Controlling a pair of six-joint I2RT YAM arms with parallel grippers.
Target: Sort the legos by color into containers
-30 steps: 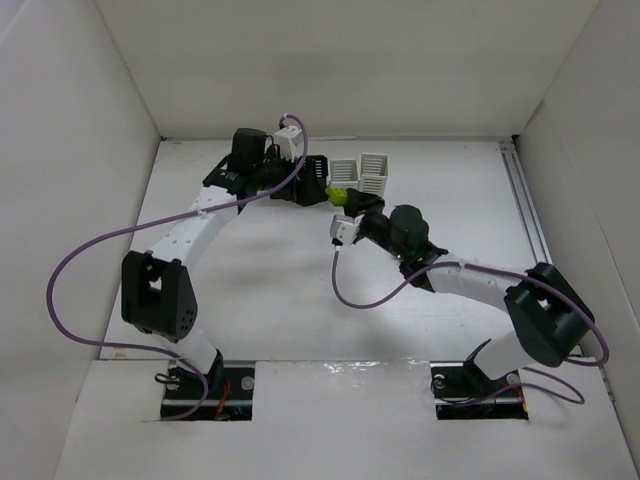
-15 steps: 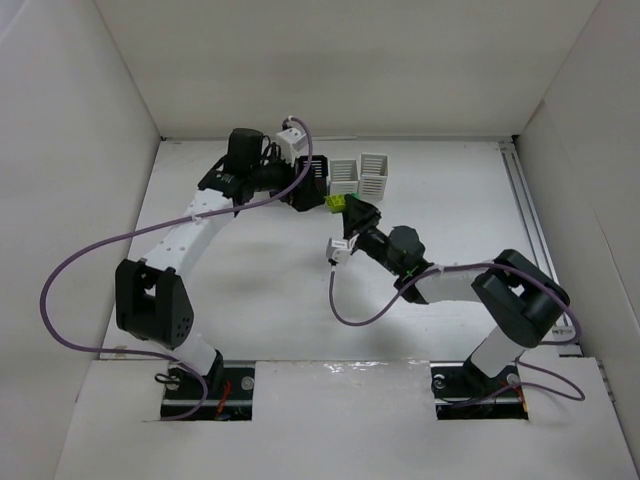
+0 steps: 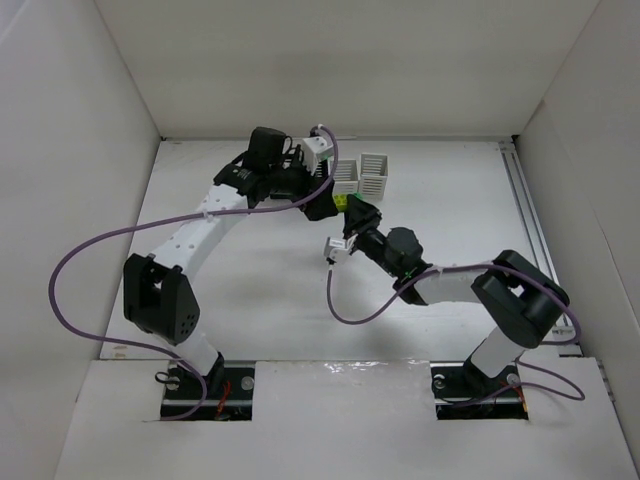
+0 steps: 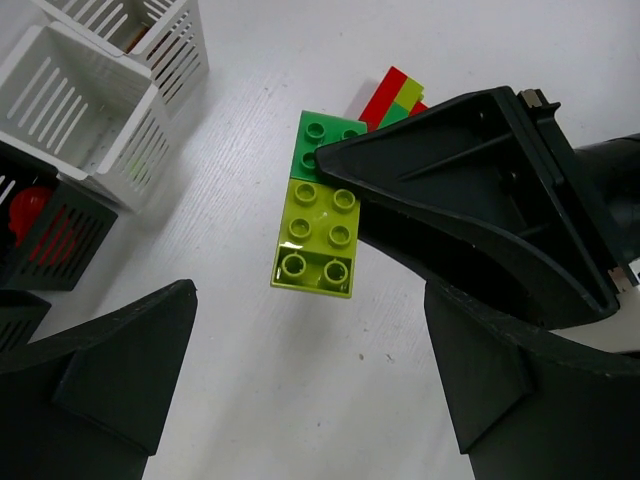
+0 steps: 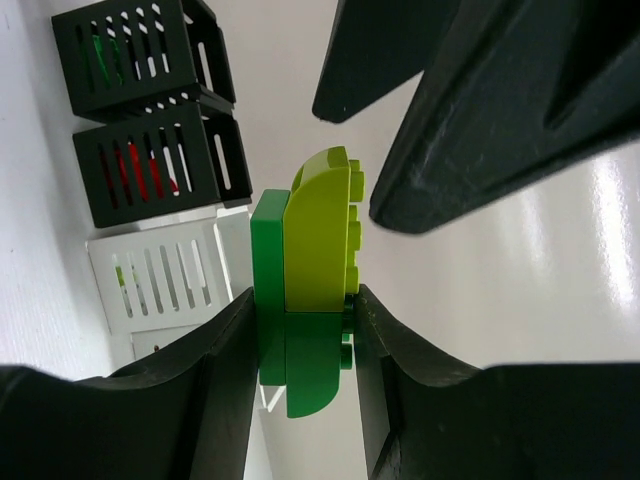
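**Surroundings.** We take the yellow-green brick (image 5: 325,230) as landmark. In the right wrist view three slotted baskets stand in a row to its left. The white basket (image 5: 160,275), nearest the brick, holds a yellow-green piece. Next comes the black basket with red pieces (image 5: 160,165), then the black basket with a green piece (image 5: 140,50). A second white basket (image 4: 185,45) stands beyond the first. A red and yellow-green stack (image 4: 395,95) lies on the table (image 4: 250,400) just behind the brick, partly hidden by the right gripper. Seen from above, the left arm (image 3: 200,225) covers the black baskets.

**Claws.** The right gripper (image 5: 305,310) is clamped on the green brick (image 5: 300,350), one finger on each side. The yellow-green brick is joined to this green one and projects past the fingertips. The left gripper (image 4: 310,310) stands wide apart around the yellow-green brick, holding nothing. We see clear gaps between its fingers (image 4: 110,370) and the brick.

**Materials.** The bricks are glossy moulded plastic with round studs, and the yellow-green one has a curved end. The fingers are matt black and wedge-shaped. The baskets are square with slotted walls, and the table is white and faintly reflective.
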